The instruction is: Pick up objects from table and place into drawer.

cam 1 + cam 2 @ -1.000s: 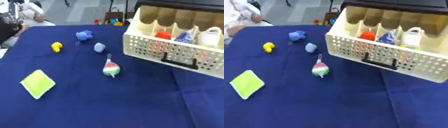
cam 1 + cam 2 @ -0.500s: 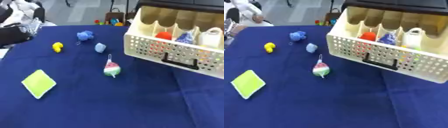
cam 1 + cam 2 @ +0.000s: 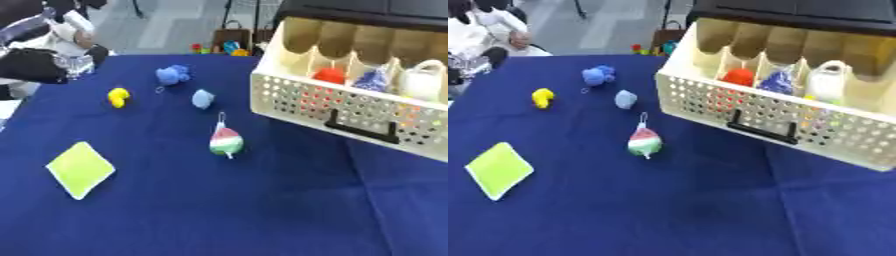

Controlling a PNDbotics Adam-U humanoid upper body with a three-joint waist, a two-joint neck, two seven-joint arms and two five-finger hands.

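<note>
A dark arm end (image 3: pixel 33 66) enters at the left edge of the left eye view, above the table's (image 3: pixel 219 210) far left corner. It is blurred and cut off by the frame, so I cannot tell whether it is the left hand or how its fingers stand. The right hand shows in neither view.

On the blue cloth lie five things, all apart from one another: a yellow-green flat square (image 3: pixel 80 169) near the left, a small yellow toy (image 3: pixel 118 96), a blue toy (image 3: pixel 172 75) farther back, a pale blue lump (image 3: pixel 203 98), and a red, white and green ball (image 3: pixel 226 141) with a loop, nearest the drawer.

The cream perforated drawer (image 3: pixel 776 122) stands open at the right, its right end cut off. In its compartments are a red thing (image 3: pixel 738 77), a blue thing (image 3: pixel 779 81) and a white jug (image 3: pixel 829 82), each partly hidden by the drawer's front.
</note>
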